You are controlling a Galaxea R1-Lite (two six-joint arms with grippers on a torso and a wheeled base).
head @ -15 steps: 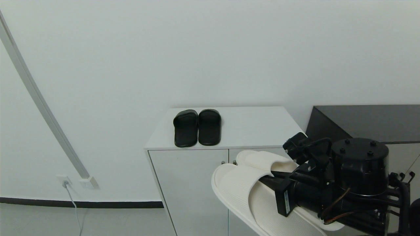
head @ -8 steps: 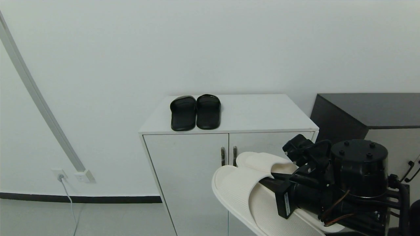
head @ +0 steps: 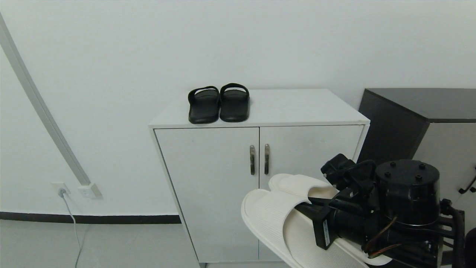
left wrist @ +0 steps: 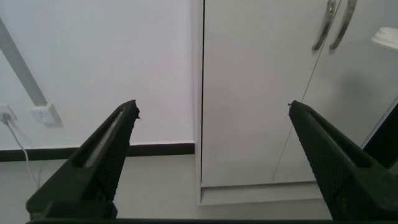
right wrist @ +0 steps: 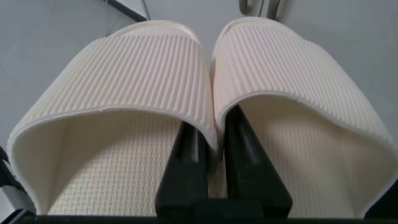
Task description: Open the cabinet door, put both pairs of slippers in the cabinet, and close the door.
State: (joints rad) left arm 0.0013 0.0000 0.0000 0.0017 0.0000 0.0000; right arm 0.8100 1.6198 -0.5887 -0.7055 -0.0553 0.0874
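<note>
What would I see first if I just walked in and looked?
Most likely the white slippers, big and close, pinched side by side in the right tool in front of the cabinet. Next, the black slippers standing on the cabinet's top, toward its left end, above two shut doors.

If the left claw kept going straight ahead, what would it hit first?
The left gripper would probably meet the cabinet's closed left door, near its outer edge; depth is hard to judge.
</note>
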